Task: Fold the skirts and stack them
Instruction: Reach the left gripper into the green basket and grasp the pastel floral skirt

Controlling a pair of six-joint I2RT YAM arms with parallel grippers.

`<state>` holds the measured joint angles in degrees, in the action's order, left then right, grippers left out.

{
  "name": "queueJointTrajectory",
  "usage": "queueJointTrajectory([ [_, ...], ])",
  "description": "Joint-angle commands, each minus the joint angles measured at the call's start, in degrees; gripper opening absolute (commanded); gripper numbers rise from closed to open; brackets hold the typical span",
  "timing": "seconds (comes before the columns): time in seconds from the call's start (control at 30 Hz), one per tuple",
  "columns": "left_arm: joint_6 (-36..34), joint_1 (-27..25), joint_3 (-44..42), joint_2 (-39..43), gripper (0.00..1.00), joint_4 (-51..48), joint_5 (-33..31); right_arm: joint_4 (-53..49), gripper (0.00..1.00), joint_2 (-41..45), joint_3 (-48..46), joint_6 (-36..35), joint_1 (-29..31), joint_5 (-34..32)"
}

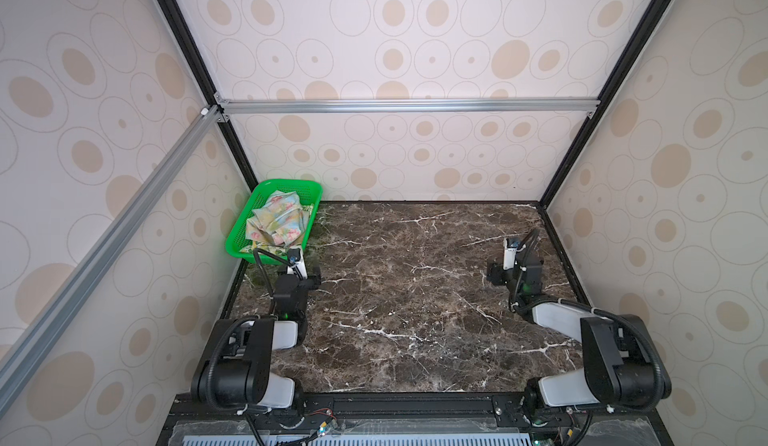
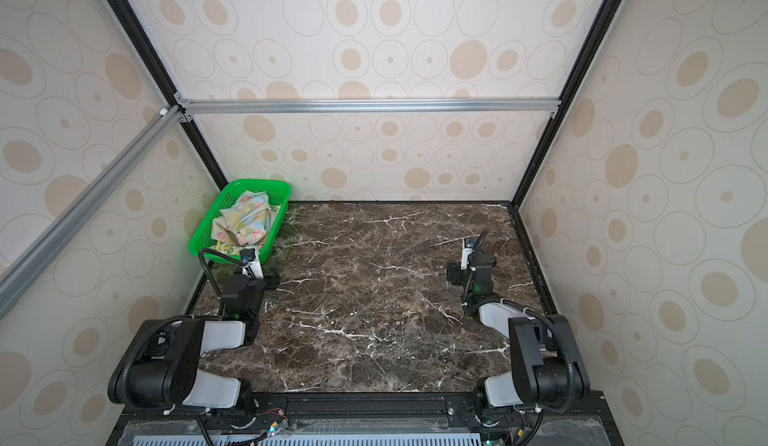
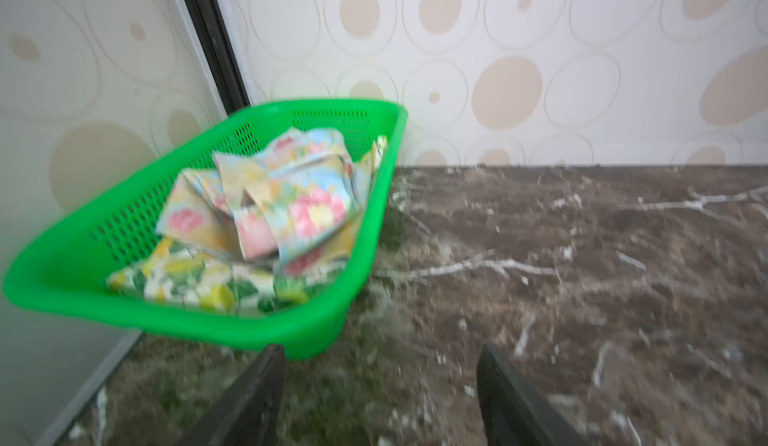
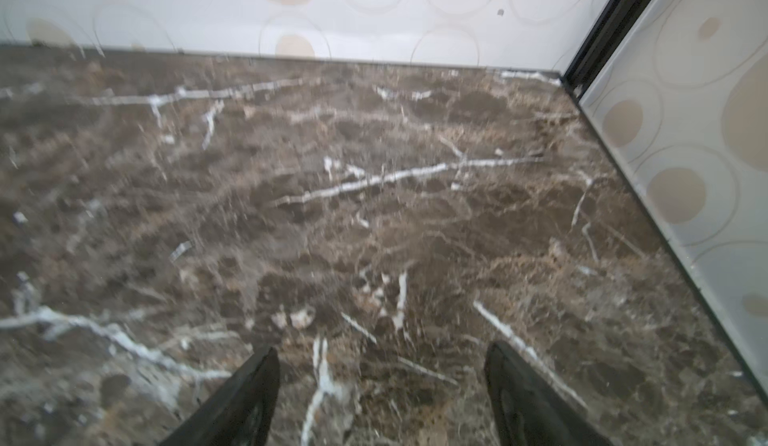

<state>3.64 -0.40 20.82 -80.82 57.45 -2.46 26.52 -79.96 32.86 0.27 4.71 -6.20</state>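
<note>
Both skirts lie crumpled in the green mesh basket [image 1: 240, 232] at the table's far left corner. The pastel blue-yellow skirt with pink flowers [image 1: 280, 219] [image 2: 248, 220] [image 3: 286, 203] is on top. Under it, at the basket's near end, is the cream skirt with lemons and green leaves [image 3: 195, 280] [image 1: 268, 249]. My left gripper [image 3: 380, 354] is open and empty just short of the basket's near corner, low over the table. My right gripper [image 4: 382, 354] is also open and empty over bare marble on the right side, far from the skirts.
The dark brown marble tabletop [image 1: 415, 298] is enclosed by patterned walls at the back and on both sides. The basket [image 3: 62, 265] leans against the left wall. The left arm [image 1: 291, 290] and right arm [image 1: 519, 273] reach forward from a black rail at the front edge.
</note>
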Motion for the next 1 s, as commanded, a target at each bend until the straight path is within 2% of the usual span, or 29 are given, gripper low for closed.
queueJointTrajectory([
  [0.0, 6.84, -0.17, 9.63, 2.8, 0.67, -16.34, -2.31, -12.42, 0.78, 3.46, 4.36, 3.8, 2.55, -3.09],
  [0.13, 13.06, -0.19, 19.7, 2.98, 0.67, -30.14, -5.83, -19.77, 0.78, 3.21, 9.76, 6.49, 6.15, -3.45],
  [0.23, 12.25, -0.04, 31.87, -1.46, 0.68, -46.25, -10.75, -24.67, 0.76, 0.81, 14.21, 9.69, 6.96, 1.18],
  [0.3, 10.64, 0.12, 39.7, -6.1, 0.69, -53.29, -14.02, -26.02, 0.76, -1.18, 16.29, 11.04, 7.82, 2.67],
  [0.4, 9.64, 1.27, 48.4, -13.81, 0.72, -60.39, -13.94, -26.47, 0.75, -3.7, 18.33, 12.76, 9.13, 3.0],
  [0.53, 12.02, 3.63, 57.03, -23.02, 0.73, -68.22, -12.23, -24.6, 0.75, -6.72, 19.38, 15.29, 9.51, 5.44],
  [0.67, 14.13, 5.4, 58.13, -26.07, 0.73, -68.57, -9.6, -25.38, 0.74, -9.64, 21.26, 15.61, 9.66, 7.04],
  [0.97, 15.84, 6.05, 55.27, -27.99, 0.71, -63.33, -9.36, -25.5, 0.73, -12.28, 23.11, 14.97, 9.67, 10.52],
])
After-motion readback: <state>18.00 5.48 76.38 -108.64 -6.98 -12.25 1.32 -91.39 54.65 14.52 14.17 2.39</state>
